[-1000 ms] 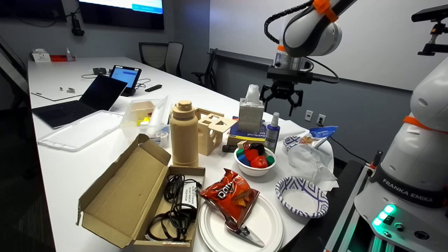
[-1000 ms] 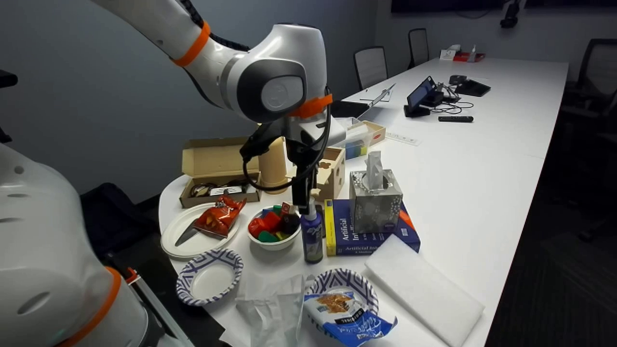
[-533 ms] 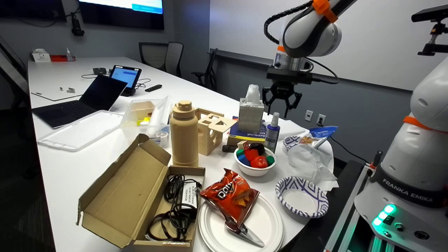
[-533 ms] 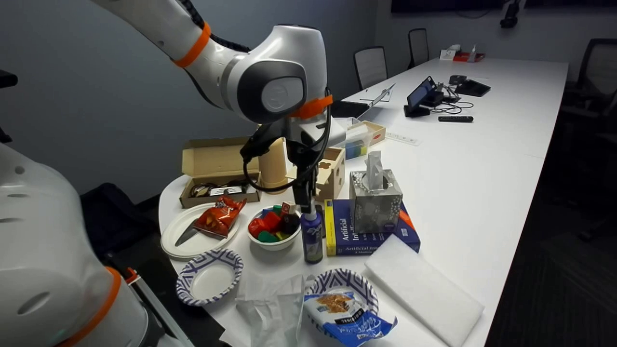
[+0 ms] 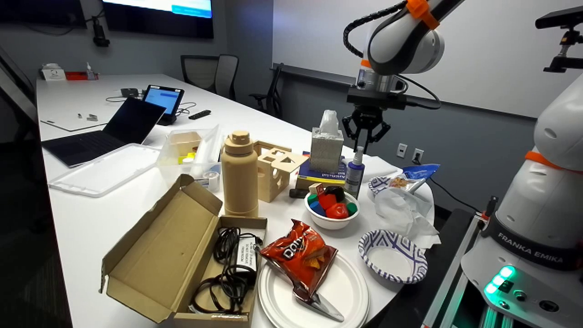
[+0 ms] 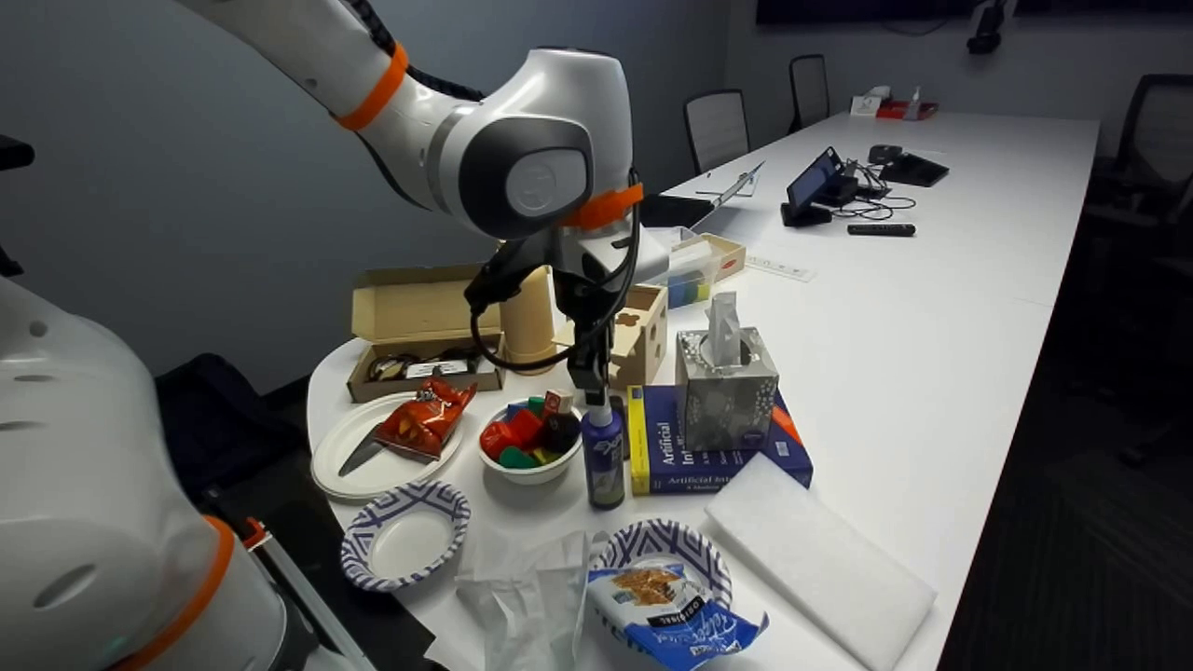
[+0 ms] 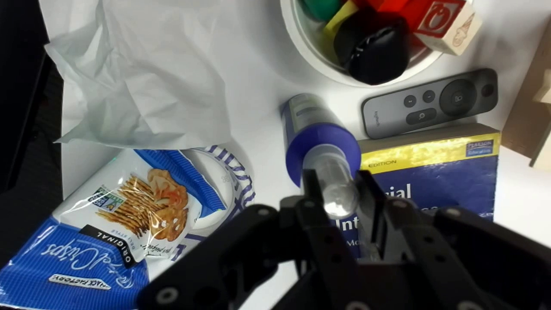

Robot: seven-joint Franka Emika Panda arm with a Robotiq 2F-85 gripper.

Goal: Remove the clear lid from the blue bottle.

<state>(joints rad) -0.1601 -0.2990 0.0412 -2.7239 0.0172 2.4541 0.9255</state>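
Observation:
The slim blue bottle [image 5: 354, 177] stands upright on the table in both exterior views, beside the bowl of blocks. Its clear lid [image 7: 338, 199] sits on top and shines at the domed end in the wrist view. My gripper [image 7: 338, 178] comes down from above, one finger on each side of the lid, and is shut on it. Little or no gap shows between the fingers [image 7: 311, 183] and the lid's sides. In an exterior view the fingertips meet the bottle's top, and the lid [image 6: 601, 413] shows just below them.
Close around the bottle are a white bowl [image 7: 297, 38] of blocks, a grey remote [image 7: 389, 110] and a thick book [image 6: 657, 466] bearing a tissue box [image 6: 727, 401]. A cracker bag [image 6: 666, 620] lies in a patterned bowl. A tan bottle [image 5: 240, 177] stands farther off.
The gripper's fingers have drawn together from wide apart until they flank the lid. The arm has barely moved, and the bottle stays in place.

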